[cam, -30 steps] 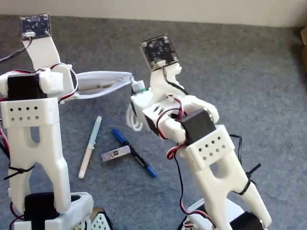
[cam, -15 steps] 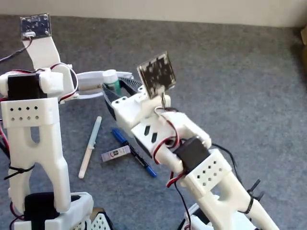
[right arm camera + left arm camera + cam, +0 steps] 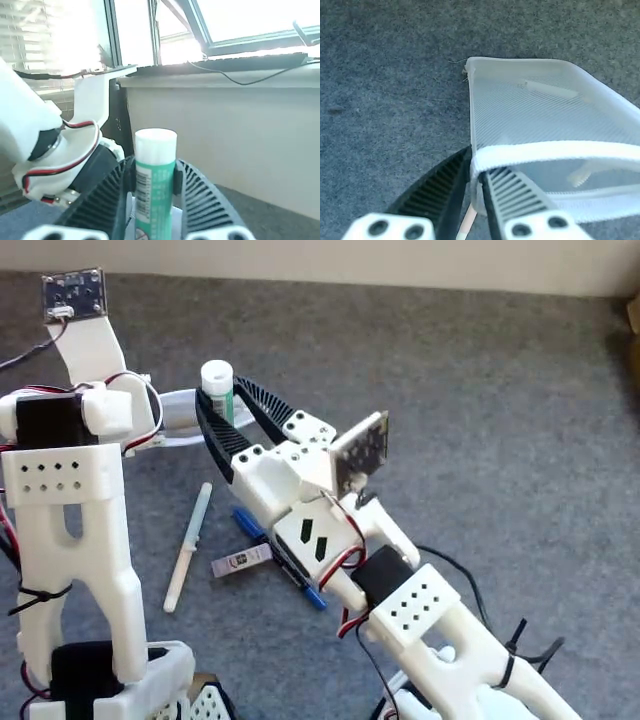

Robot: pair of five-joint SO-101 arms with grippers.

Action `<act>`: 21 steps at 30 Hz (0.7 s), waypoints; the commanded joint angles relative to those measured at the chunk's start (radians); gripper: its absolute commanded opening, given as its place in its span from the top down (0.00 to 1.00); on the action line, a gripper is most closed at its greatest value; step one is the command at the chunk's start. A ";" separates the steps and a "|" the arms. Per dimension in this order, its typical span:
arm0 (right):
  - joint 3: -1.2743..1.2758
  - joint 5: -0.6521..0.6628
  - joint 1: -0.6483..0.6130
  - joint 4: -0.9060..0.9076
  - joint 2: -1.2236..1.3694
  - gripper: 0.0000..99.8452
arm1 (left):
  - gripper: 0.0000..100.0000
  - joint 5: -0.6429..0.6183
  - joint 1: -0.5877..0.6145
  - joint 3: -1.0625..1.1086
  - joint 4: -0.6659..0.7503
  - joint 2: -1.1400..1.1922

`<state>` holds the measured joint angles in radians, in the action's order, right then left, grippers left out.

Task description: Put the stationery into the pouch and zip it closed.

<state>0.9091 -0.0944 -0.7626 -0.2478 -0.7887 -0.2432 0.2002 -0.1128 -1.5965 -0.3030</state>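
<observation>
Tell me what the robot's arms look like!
The left arm and right arm are chunky white plastic with black motor blocks and rows of small round holes. Red, black and white cables loop around the joints. The jaws are black and ribbed.

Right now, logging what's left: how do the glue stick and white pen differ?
The glue stick is short, green, white-capped; the white pen is long, slim, pale. The glue stick stands upright in the right gripper; the white pen lies flat on the carpet. Neither is inside the pouch.
</observation>
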 commanded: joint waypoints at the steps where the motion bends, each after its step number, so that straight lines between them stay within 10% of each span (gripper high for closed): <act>1: 0.025 -0.011 -0.010 -0.159 -0.031 1.00 | 0.99 -0.008 -0.015 -0.058 -0.003 -0.007; 21: 0.105 -0.005 0.031 -0.657 0.369 1.00 | 0.99 -0.008 -0.015 -0.022 0.006 -0.010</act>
<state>1.0441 -0.0990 -0.7641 -0.8462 -0.4542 -0.2432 0.2002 -0.1112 -1.5965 -0.3030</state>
